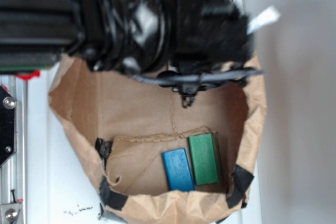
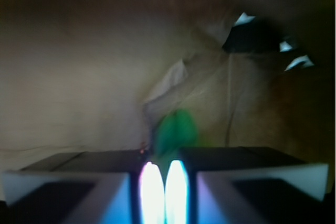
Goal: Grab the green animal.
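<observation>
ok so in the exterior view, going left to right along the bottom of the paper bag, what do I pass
Black tape strip on the bag's left wall → blue block → green block → black tape strip on the paper bag's right wall.

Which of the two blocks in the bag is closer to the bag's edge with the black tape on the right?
The green block. It lies right of the blue block, close to it, nearer the bag's right wall.
</observation>
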{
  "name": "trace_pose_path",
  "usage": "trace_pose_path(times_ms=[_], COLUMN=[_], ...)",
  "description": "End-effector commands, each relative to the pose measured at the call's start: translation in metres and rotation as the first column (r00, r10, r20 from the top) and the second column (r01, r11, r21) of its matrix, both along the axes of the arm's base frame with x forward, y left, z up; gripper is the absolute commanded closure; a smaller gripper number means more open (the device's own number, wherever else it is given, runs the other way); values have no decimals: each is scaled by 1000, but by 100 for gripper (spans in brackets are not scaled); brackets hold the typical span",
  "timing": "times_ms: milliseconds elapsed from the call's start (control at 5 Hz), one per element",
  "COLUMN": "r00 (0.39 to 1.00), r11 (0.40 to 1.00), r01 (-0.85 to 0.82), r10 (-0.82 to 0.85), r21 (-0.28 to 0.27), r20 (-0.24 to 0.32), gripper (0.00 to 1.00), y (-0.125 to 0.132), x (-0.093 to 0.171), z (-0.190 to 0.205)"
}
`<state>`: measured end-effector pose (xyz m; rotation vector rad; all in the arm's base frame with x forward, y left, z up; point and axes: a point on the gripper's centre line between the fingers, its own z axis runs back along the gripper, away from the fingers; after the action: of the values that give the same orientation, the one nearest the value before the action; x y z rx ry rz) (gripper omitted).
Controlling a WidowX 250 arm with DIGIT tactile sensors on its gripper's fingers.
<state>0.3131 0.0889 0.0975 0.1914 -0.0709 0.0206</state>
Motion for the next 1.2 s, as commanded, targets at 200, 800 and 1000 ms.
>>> trace_pose_path(times_ms=[200,800,1000], r00=[994,991,988], r11=[986,995,995], r01=[29,95,104], r10=[-11,-91,-103], r21=[-166,-34,-3], r20=[107,100,117], gripper=[100,0,0], y=[5,25,27], x=[-10,-32,-36], z=[116,68,53])
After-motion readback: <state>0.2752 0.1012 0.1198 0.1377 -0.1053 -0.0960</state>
